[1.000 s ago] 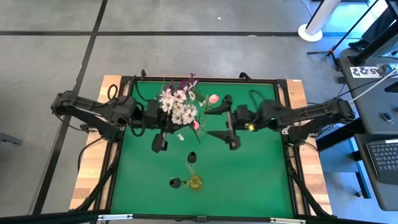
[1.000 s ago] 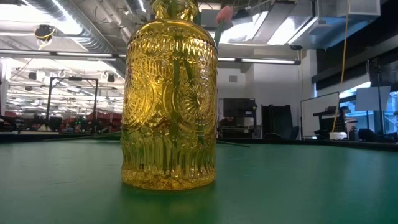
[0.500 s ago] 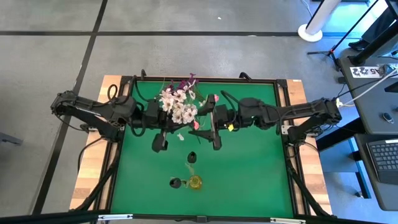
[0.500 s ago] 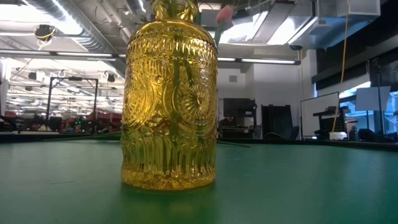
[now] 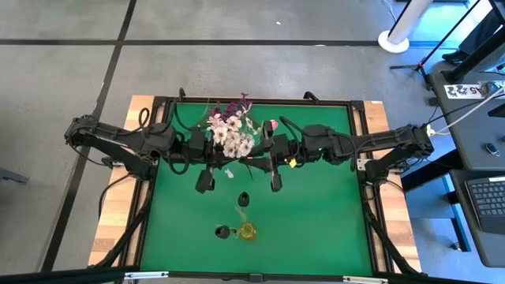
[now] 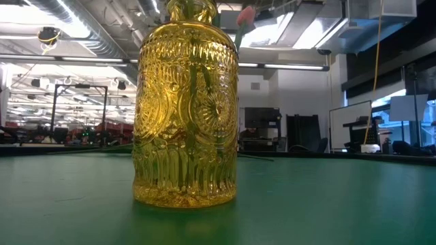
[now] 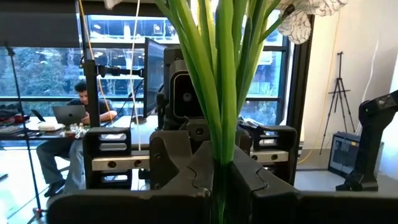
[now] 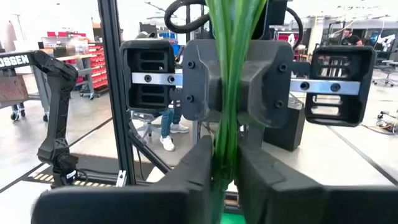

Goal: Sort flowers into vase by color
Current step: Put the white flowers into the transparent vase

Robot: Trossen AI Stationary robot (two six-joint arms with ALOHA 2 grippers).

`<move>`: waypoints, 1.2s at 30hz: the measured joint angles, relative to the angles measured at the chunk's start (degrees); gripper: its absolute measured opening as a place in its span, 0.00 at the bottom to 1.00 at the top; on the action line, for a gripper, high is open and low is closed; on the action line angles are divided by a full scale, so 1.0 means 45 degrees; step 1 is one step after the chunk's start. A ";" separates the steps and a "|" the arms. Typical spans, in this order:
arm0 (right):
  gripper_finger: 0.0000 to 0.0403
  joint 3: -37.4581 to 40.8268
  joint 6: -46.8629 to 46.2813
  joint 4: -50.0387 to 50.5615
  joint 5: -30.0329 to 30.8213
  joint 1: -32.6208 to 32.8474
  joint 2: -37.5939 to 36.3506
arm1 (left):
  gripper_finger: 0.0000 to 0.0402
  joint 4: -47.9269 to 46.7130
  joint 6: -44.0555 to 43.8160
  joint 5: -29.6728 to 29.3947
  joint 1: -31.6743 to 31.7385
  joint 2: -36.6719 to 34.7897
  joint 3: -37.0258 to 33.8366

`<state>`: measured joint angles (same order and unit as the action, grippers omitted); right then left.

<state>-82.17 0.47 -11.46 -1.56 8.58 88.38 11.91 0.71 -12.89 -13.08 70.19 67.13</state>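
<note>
You have both pincers on one bundle right now: the left gripper [image 5: 215, 162] is clamped on the thin green stems [image 7: 219, 93] of the bunch of artificial flowers [image 5: 231, 134], white and pale pink blossoms, and the right gripper [image 5: 267, 158], facing it from just the other side, has its fingers pressed together on the same stems, which rise straight up between them in the right wrist view. The blooms sit above and slightly behind the two pincers, toward the far edge of the green table mat [image 5: 316, 221]. The ribbed yellow glass vase [image 6: 186, 105] stands well apart from both pincers, nearer the front edge; two small dark flower heads on stems are close by it. Your main risk, as I judge it, is the double grip: if you pull the pincers apart while both stay clamped, the whole bundle may be dragged, bent or torn rather than one colour separated. Ease one grip too far and the loose stems could slide out and scatter on the mat. Also watch that the right pincer has only the stems you want; it seems to grip several at once, so mixed colours could travel to the vase together.
</note>
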 joint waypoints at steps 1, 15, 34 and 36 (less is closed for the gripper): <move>0.10 0.0000 -0.0001 0.0007 0.0000 0.0000 -0.0001 | 0.02 -0.0023 0.0004 -0.0008 0.0000 0.0000 0.0000; 0.04 0.0010 0.0160 0.0232 0.0238 0.0000 -0.0473 | 0.26 -0.0274 0.0043 -0.1339 -0.0503 -0.0475 -0.0005; 0.04 0.1099 0.2005 0.1078 0.1449 0.0893 -0.2802 | 0.48 -0.3760 0.0346 -0.6357 -0.4340 -0.3034 -0.0241; 0.04 0.2064 0.1991 0.0736 0.1728 0.0841 -0.3106 | 0.48 -0.3842 0.0304 -0.7064 -0.4641 -0.3269 -0.0689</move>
<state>-72.88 9.43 -8.14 6.21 12.36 74.40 -5.38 2.08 -44.67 -33.97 55.48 64.03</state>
